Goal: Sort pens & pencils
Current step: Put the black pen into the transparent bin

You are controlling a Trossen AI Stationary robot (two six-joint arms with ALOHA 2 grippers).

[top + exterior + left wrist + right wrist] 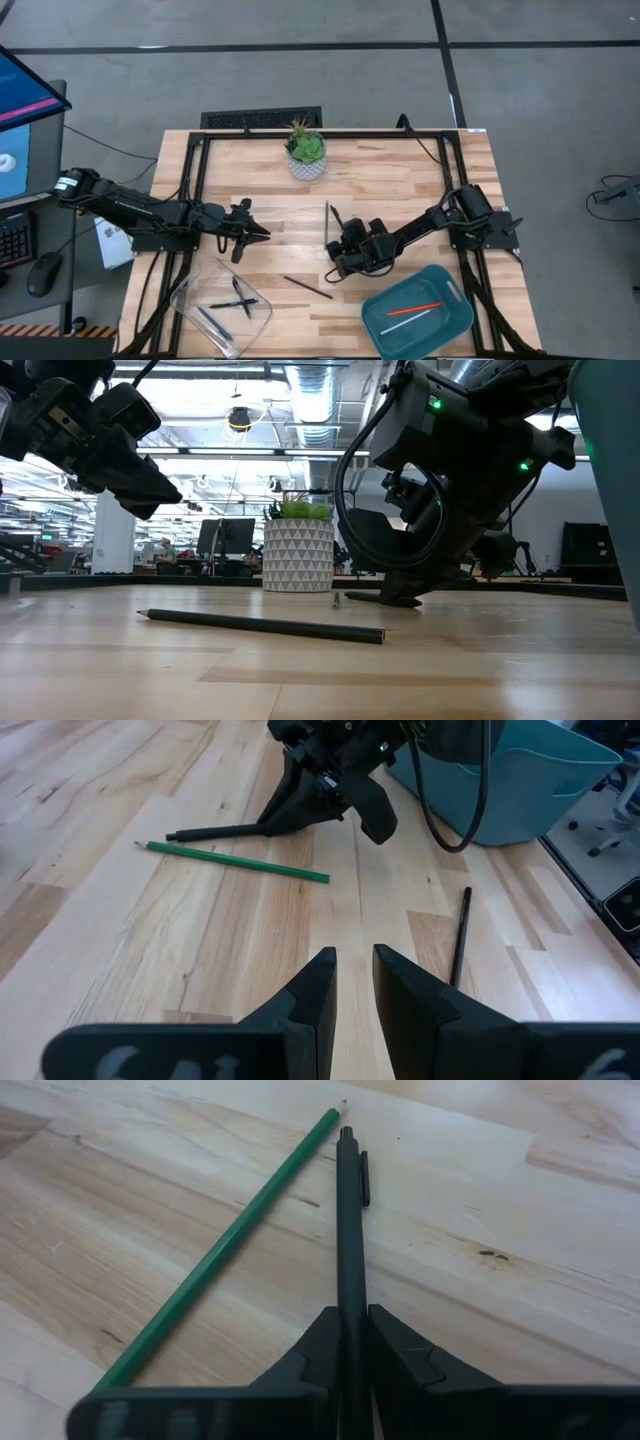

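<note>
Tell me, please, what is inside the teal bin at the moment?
In the teal bin lie two sticks: an orange-red one and a white one beside it. Nothing covers the bin from above, though whether they are pens or pencils is too small to tell.

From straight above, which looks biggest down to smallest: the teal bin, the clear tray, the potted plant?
1. Teal bin
2. Clear tray, only slightly smaller and partly cut off by the picture's edge, so this is unsure
3. Potted plant, clearly smallest
</note>
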